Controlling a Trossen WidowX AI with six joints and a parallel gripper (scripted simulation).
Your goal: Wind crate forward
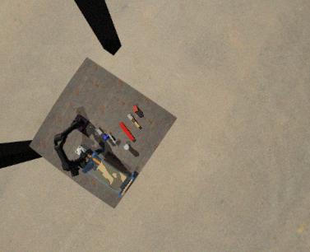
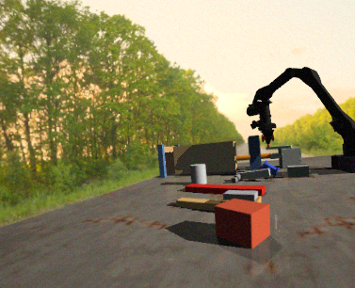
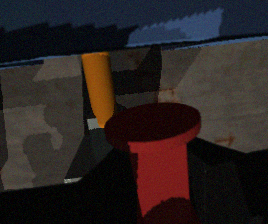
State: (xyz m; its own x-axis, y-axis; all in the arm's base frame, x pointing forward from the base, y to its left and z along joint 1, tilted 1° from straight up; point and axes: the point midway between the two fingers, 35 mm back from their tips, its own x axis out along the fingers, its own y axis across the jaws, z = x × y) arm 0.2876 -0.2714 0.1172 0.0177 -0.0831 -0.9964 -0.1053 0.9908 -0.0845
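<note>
My gripper (image 2: pixel 267 136) (image 3: pixel 149 136) is shut on a red, round-capped piece (image 3: pixel 162 172), seemingly the winch handle, on the winch beside the blue frame (image 2: pixel 254 152) (image 3: pixel 185 30). Its lower end and square key cannot be made out. The winch (image 1: pixel 80 150) (image 2: pixel 290 157) stands near the frame, and its top hole cannot be made out. An orange strap (image 1: pixel 94 159) (image 2: pixel 242 157) (image 3: pixel 99 85) runs from the winch through the frame. The guard cubby (image 1: pixel 110 176) (image 2: pixel 211 158) lies beyond it. Shadows make the crate's outline and front unclear, and I cannot tell its gap to the frame.
A blue piece (image 1: pixel 106 137) (image 2: pixel 270 168) and a dark block (image 2: pixel 298 170) lie near the winch. Farther off are a white cylinder (image 1: pixel 127 147) (image 2: pixel 198 174), a red bar (image 1: pixel 127 131) (image 2: pixel 225 189), a tan bar (image 2: pixel 197 203) and a red cube (image 1: pixel 136 109) (image 2: pixel 239 223).
</note>
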